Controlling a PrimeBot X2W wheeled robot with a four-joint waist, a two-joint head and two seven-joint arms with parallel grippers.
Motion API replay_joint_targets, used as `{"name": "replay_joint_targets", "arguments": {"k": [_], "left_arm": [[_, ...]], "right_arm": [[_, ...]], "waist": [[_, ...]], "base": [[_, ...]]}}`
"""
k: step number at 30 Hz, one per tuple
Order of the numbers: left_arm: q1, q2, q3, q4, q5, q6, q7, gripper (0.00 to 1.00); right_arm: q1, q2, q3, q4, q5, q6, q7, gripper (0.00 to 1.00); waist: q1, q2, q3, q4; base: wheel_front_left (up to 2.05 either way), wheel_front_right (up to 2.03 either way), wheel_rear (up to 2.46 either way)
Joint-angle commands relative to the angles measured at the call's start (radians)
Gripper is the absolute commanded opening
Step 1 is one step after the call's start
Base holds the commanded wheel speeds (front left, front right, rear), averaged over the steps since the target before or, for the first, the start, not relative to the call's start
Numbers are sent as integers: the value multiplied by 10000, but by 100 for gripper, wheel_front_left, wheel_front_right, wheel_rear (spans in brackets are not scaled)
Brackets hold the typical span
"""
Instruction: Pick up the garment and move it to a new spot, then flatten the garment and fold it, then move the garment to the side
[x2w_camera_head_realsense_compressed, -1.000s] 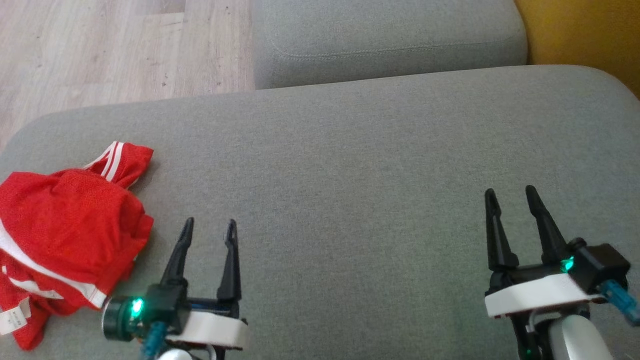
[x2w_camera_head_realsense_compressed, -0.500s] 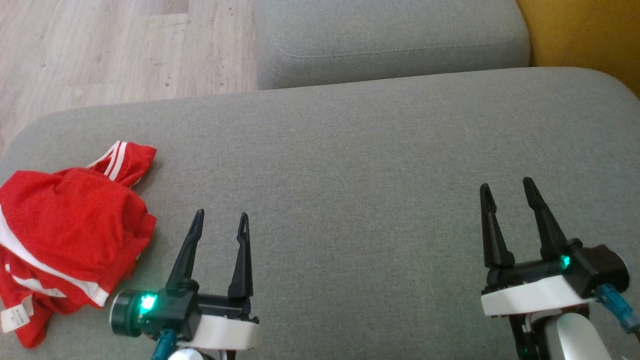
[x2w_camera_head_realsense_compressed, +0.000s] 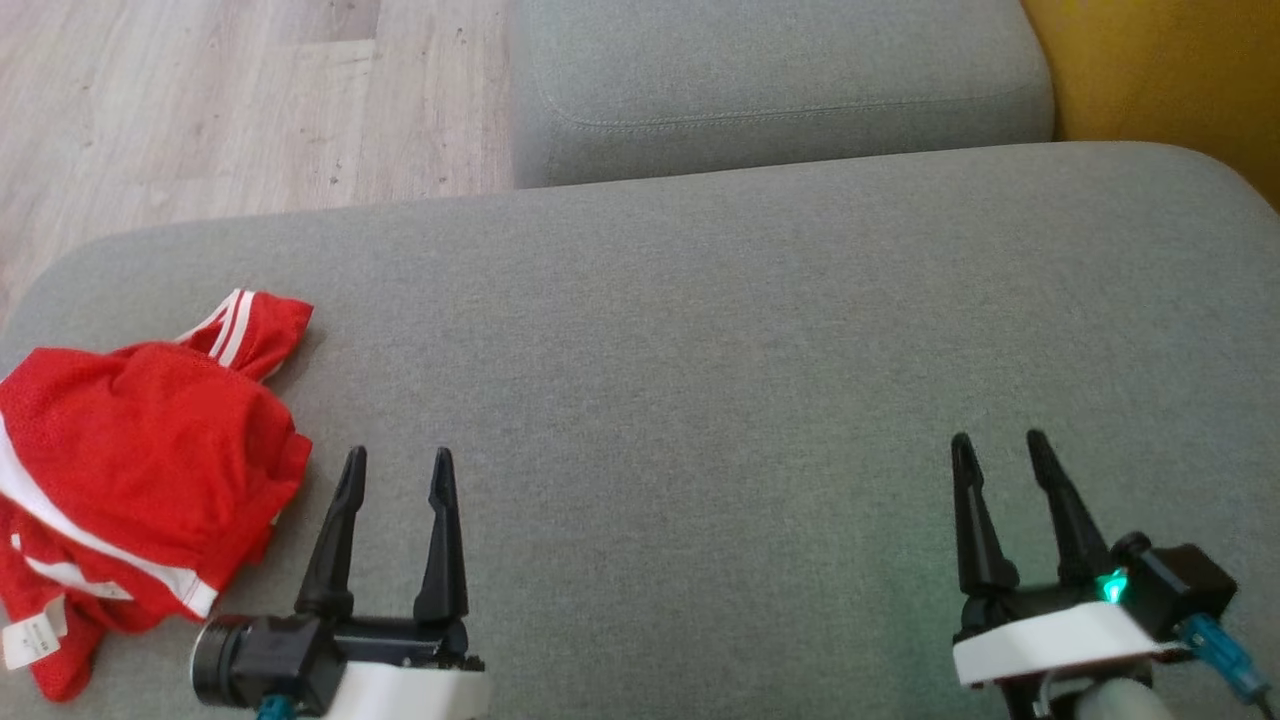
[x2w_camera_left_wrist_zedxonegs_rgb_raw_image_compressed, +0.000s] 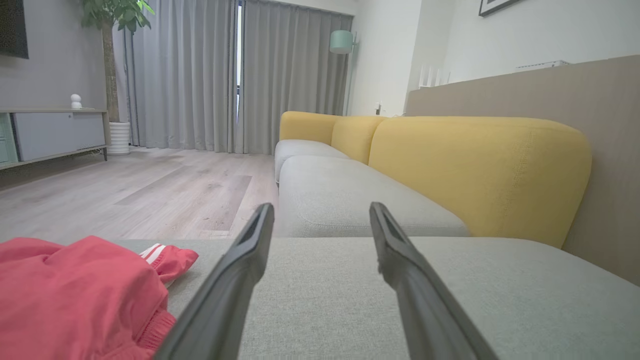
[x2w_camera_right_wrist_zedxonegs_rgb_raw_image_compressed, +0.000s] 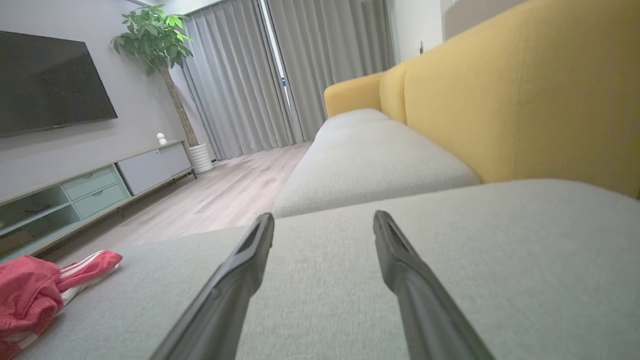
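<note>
Leftmost, crumpled in a heap near the left end of the grey sofa cushion (x2w_camera_head_realsense_compressed: 700, 330): red garment (x2w_camera_head_realsense_compressed: 140, 450), mesh, with white stripes and a small white label at its lower edge. Just right of it, fingers clear of the cloth: left gripper (x2w_camera_head_realsense_compressed: 398, 455), spread apart, holding nothing, pointing away across the cushion. Beyond, at the upper left, pale wood floor (x2w_camera_head_realsense_compressed: 200, 100); further along, a second grey cushion (x2w_camera_head_realsense_compressed: 780, 80) butting against the first. Well over to the right, low above bare fabric: right gripper (x2w_camera_head_realsense_compressed: 999, 440), likewise spread wide and empty, with a green light on its body. Far right, at the top corner, yellow backrest (x2w_camera_head_realsense_compressed: 1170, 70). Seen from the right wrist, garment well apart, down at the lower left.
</note>
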Motion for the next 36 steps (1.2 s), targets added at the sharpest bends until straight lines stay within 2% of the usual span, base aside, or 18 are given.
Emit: {"name": "replay_joint_targets", "arguments": {"k": [1, 9, 19, 36], "left_arm": [[-285, -116, 462, -211, 129, -106, -80, 100], [-308, -264, 904, 31, 438, -531, -80, 100], [-363, -273, 782, -5, 349, -353, -80, 100], [-23, -274, 1308, 70, 794, -307, -80, 100]], "right_arm": [[-320, -87, 274, -165, 190, -7, -136, 100], [-568, -87, 354, 319, 631, -7, -136, 100], [-562, -87, 393, 289, 534, -7, -136, 100], [-252, -87, 1114, 126, 584, -7, -136, 100]], "waist": [[0, 0, -7, -16], [0, 0, -26, -38], [0, 0, -72, 233], [0, 0, -507, 2323]], "base": [[0, 0, 0], [0, 0, 0], [0, 0, 0], [0, 0, 0]]}}
